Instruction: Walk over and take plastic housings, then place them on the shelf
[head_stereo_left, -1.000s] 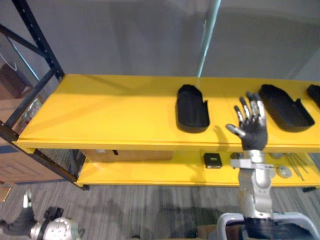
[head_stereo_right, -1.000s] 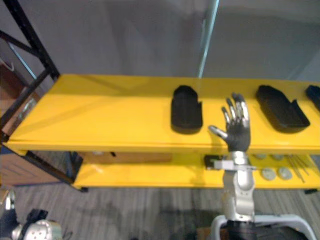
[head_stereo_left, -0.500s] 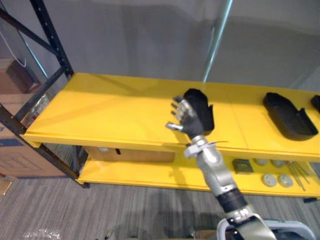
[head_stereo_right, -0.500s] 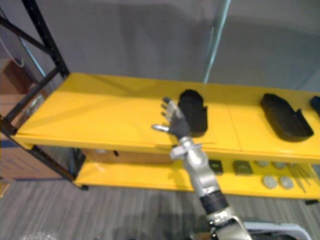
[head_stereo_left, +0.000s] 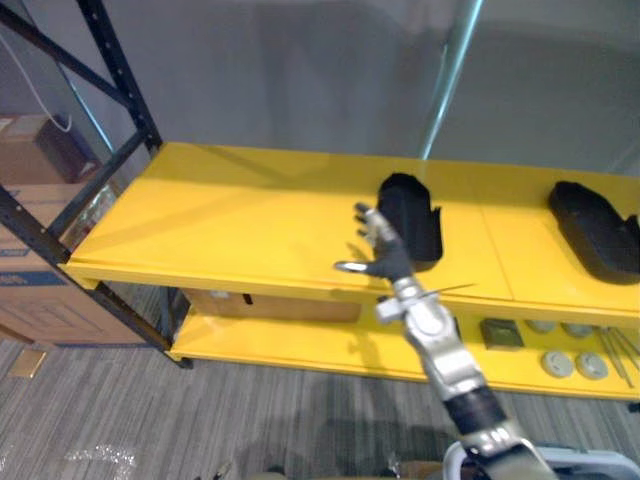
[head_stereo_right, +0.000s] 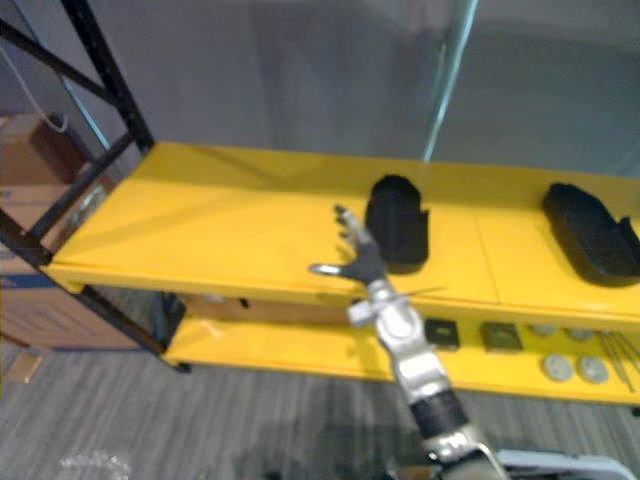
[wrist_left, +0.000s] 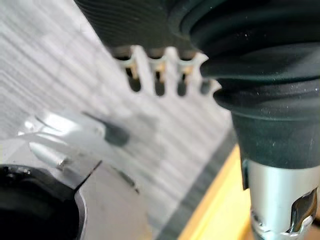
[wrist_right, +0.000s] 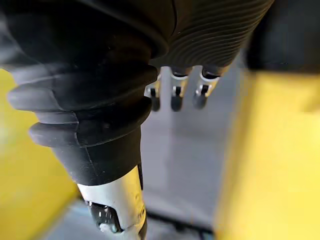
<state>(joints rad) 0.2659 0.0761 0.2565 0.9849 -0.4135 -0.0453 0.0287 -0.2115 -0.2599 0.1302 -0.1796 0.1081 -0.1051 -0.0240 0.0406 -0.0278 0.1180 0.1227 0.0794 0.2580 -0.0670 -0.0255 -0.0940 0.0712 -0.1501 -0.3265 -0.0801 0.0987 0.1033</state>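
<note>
Far left, the black rack frame (head_stereo_left: 125, 75) slants up, with a cardboard box (head_stereo_left: 30, 290) on the floor beside it. Next comes the yellow shelf (head_stereo_left: 230, 215), its left half bare. The left hand (wrist_left: 159, 82) hangs low over grey carpet in its wrist view, fingers loose and straight, thumb out, nothing in it.

Mid-frame, the right hand (head_stereo_left: 386, 256) is up at the shelf's front edge! Its fingers are spread and its thumb sticks out to the left. It is released and carrying nothing. Just to its right sits a black housing (head_stereo_left: 412, 215) on the shelf. It is close to the fingers but not touching, with a sliver of yellow between them.

Further right, well apart, a second housing (head_stereo_left: 600, 232) lies on the same shelf, cut by the frame edge. Below, the lower shelf (head_stereo_left: 300, 340) holds a small dark square part (head_stereo_left: 500, 333) and round discs (head_stereo_left: 556, 363).
</note>
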